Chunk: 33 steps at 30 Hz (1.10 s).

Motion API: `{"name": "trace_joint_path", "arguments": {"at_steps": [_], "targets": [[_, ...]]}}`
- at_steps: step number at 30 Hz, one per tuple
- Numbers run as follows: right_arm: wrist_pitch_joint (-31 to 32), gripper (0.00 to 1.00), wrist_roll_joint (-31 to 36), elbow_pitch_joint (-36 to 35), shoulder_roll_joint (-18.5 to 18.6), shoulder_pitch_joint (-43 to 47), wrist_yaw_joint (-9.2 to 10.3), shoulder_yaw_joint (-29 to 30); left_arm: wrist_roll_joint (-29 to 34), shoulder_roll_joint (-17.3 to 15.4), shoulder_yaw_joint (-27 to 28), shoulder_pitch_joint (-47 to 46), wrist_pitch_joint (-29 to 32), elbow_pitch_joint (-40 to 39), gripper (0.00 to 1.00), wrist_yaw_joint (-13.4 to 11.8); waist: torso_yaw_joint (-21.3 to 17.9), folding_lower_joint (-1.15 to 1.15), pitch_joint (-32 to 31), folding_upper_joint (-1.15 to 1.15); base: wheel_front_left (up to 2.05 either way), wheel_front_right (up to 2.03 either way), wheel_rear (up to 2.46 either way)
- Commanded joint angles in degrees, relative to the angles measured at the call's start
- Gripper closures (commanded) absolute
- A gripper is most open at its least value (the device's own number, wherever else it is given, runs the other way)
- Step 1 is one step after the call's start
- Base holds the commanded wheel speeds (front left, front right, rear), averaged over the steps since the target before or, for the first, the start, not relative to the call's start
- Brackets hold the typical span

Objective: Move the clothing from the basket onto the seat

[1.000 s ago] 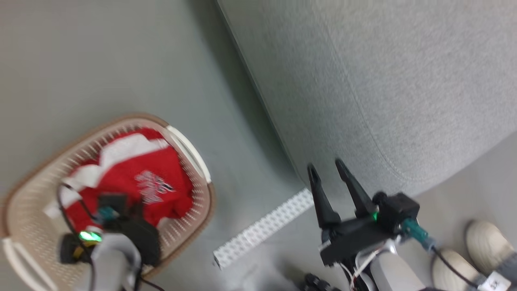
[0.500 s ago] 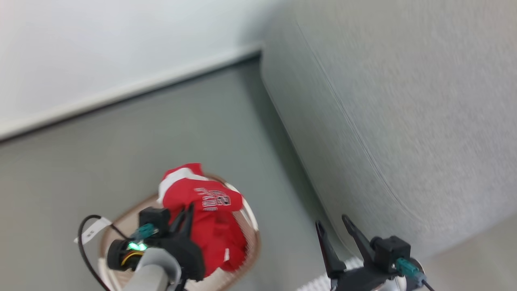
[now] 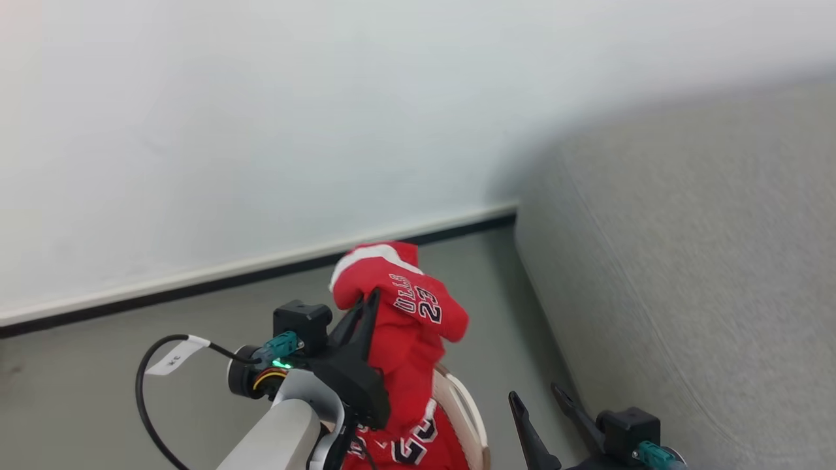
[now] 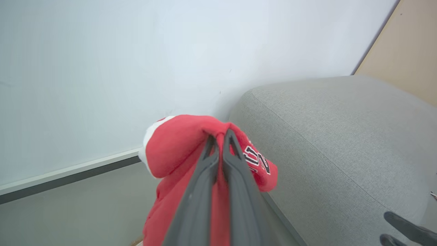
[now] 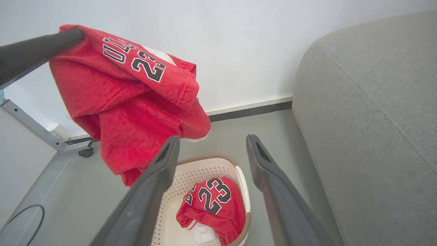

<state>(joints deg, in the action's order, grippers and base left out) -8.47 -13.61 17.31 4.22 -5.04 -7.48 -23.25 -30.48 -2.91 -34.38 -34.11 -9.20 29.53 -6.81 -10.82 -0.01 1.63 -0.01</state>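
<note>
Pinched tight in left gripper (image 4: 220, 136): red jersey (image 5: 129, 102), hanging above basket (image 5: 201, 171). Inside, another red garment (image 5: 211, 201), perhaps over white cloth. Right gripper (image 5: 212, 141) wide apart, empty, near seat (image 5: 368, 119).

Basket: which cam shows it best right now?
Right wrist view: the basket is seen from above, with rim, perforated wall and a red garment inside. Head view catches a strip of the basket beside the jersey held by the left gripper. Left wrist view looks at that jersey and the seat.
</note>
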Motion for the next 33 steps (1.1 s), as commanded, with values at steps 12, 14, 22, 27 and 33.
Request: {"name": "trace_joint_path", "arguments": {"at_steps": [12,14,22,27,33], "targets": [[3.27,0.0,-1.49,-2.28,0.22,-0.52,-0.02,-3.45,-0.62,-0.62,-2.12,-0.87,2.78,-2.66,1.0,0.64,6.16,0.01,-6.89,0.01,0.0,0.0,0.0],[3.96,0.0,-2.68,-2.2,-0.02,-1.28,-0.02,-4.6,-0.78,-0.59,-2.24,-0.86,2.88,-2.7,1.0,0.65,6.13,0.01,-6.9,0.01,0.0,0.0,0.0],[6.9,0.0,-8.77,-0.95,-0.86,-4.84,-0.02,-9.78,-1.17,-0.4,-2.7,-2.51,2.85,-2.26,1.0,0.83,6.27,0.01,-6.78,0.01,0.0,0.0,0.0],[9.73,0.0,-11.61,1.82,-1.32,-7.51,-0.02,-11.1,-2.04,-0.14,-4.16,-3.26,3.19,-2.37,1.0,0.91,6.98,0.01,-6.74,0.01,0.0,0.0,0.0],[9.66,0.0,-15.27,3.7,-1.45,-10.4,-0.02,-12.66,-3.94,0.0,-7.28,-4.15,3.7,-4.79,1.0,0.6,8.67,0.01,-6.73,0.01,0.0,0.0,0.0]]}}
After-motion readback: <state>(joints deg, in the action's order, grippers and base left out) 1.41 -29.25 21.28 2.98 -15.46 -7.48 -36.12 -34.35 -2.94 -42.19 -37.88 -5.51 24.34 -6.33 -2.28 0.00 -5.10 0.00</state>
